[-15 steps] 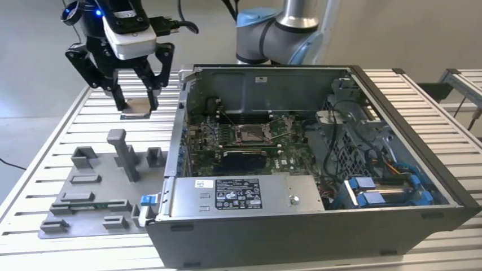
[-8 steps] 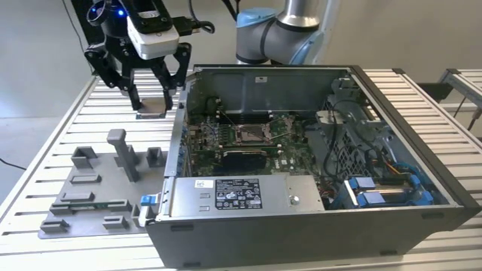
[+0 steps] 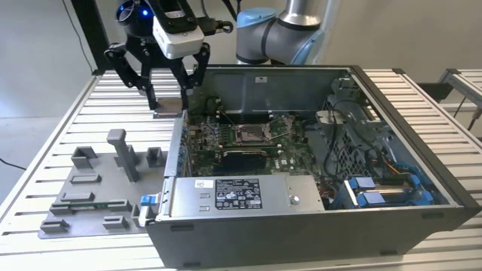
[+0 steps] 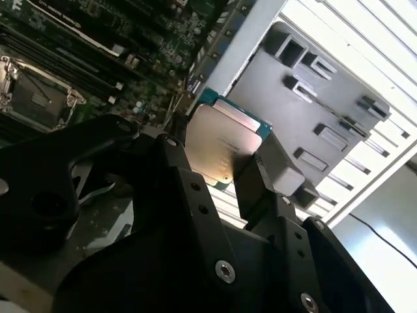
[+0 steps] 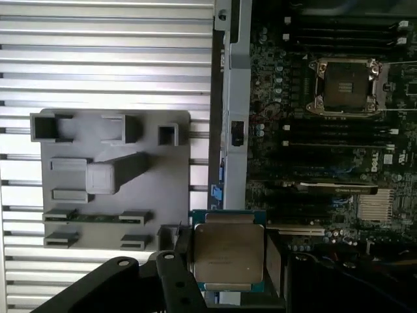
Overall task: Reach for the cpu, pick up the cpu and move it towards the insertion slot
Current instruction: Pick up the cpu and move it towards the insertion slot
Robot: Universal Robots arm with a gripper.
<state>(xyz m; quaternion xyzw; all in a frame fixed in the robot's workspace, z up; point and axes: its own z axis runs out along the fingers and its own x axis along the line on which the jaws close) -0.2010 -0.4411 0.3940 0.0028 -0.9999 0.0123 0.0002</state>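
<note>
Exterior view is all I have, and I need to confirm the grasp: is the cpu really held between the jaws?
Observer: Yes. In both wrist views the cpu sits flat in the gripper, its jaws pressed on two opposite edges.
Operator: Is it over the socket?
Observer: No. In the first wrist view it lines up with the case wall; the insertion slot lies well apart from it across the board.
Operator: Is the slot free?
Observer: The first wrist view looks straight into it, and its centre appears bare inside the metal frame.
</note>
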